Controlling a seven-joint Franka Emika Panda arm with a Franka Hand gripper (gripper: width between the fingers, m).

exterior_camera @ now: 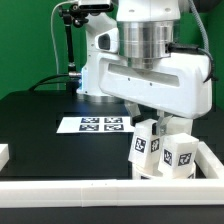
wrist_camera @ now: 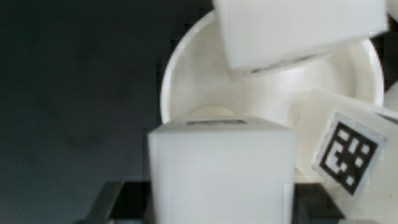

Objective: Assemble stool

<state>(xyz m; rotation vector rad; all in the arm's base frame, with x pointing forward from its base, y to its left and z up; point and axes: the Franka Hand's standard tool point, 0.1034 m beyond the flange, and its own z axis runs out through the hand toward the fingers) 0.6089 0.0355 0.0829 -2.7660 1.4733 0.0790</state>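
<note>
Three chunky matte legs (exterior_camera: 147, 150) (plastic), round seat (wrist_camera: 187, 75).

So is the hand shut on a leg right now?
Yes, the hand is shut on a white leg, held upright against the seat.

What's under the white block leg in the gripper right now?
In the wrist view the chunky white leg stands over the round white seat disc, whose rim curves out behind it. The leg's own body hides where they meet.
</note>
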